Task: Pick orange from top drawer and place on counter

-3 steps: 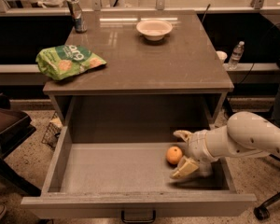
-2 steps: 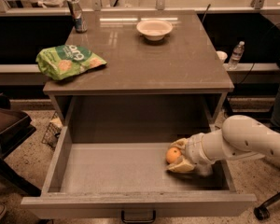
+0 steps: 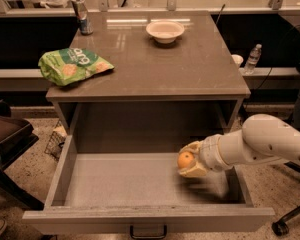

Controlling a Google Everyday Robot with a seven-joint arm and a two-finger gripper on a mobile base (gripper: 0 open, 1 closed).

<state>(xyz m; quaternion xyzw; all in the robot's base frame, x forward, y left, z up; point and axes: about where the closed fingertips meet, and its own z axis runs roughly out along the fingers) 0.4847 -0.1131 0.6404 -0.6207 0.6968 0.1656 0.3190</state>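
At the right end of the drawer (image 3: pixel 140 219), the gripper (image 3: pixel 188 160) is clamped on the orange (image 3: pixel 184 159), held far out in its jaws. We fear a hasty lift could squirt it loose, or strike the counter (image 3: pixel 155 69) overhead.

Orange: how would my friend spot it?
Look under the counter, into the big open top drawer. Near its right wall, the gripper holds the orange. It is the only small, round, bright orange thing there.

The gripper (image 3: pixel 187 161) grips the orange (image 3: pixel 185 159) in the top drawer's (image 3: pixel 140 217) right half; bowl (image 3: pixel 165 31) and chip bag (image 3: pixel 72 65) sit on the counter (image 3: pixel 160 71) behind.
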